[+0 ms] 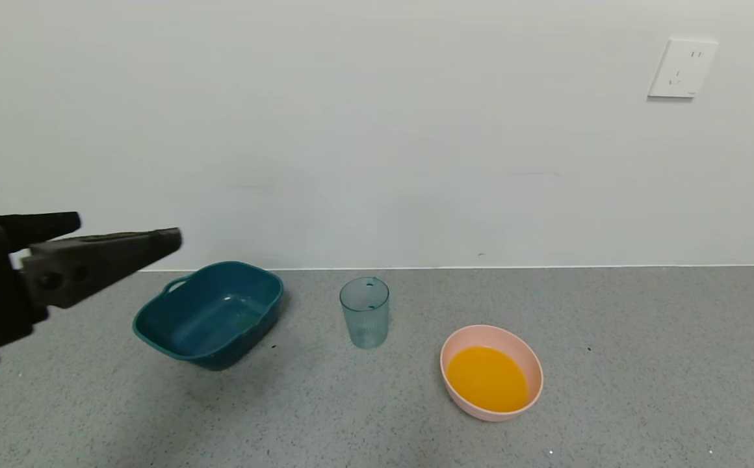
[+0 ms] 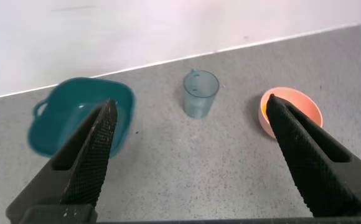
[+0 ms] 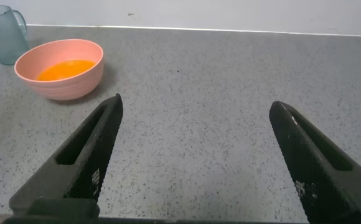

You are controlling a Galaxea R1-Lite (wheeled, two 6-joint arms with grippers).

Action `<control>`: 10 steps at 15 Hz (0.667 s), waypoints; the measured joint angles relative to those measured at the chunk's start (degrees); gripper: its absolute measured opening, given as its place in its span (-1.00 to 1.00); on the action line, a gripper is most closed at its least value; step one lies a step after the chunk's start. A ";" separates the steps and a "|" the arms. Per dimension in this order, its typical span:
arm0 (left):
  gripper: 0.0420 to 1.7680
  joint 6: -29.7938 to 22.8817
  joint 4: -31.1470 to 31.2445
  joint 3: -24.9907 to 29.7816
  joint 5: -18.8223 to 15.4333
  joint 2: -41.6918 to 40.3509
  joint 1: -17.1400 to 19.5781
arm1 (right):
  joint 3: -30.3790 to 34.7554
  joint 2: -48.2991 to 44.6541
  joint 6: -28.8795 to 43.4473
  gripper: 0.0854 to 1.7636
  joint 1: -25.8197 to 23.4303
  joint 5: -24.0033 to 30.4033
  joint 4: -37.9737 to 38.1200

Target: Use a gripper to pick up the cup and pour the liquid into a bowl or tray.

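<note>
The ribbed blue-green cup [image 1: 364,312] stands upright and empty on the grey table, between the teal tub and the bowl. To its right, the pale pink bowl [image 1: 491,334] holds the orange liquid [image 1: 487,378]. My left gripper [image 1: 129,229] hangs open above the table's left side, well back from the cup, with nothing between its fingers. The left wrist view looks down on the cup [image 2: 200,94] and bowl [image 2: 295,99] past the left gripper [image 2: 190,104]. My right gripper [image 3: 195,103] is open over bare table, with the bowl [image 3: 62,88], liquid [image 3: 65,68] and cup [image 3: 3,34] farther off.
A dark teal handled tub [image 1: 247,341] sits left of the cup, just beyond the left gripper's fingers; it is also in the left wrist view [image 2: 62,118]. A white wall with a socket [image 1: 682,68] closes off the table's far edge.
</note>
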 joint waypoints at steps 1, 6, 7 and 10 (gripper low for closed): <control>0.94 0.18 0.85 0.82 -1.46 -2.68 2.83 | 0.00 0.00 0.00 0.94 0.00 0.00 0.00; 0.94 2.00 8.90 3.35 -6.89 -15.82 17.91 | 0.00 0.00 0.00 0.94 0.00 0.00 0.00; 0.94 2.94 9.97 3.83 -7.28 -18.33 20.44 | 0.00 0.00 0.05 0.94 0.00 0.02 0.00; 0.94 5.14 12.37 5.69 -9.29 -26.00 26.98 | 0.00 0.00 0.02 0.94 0.00 0.00 0.00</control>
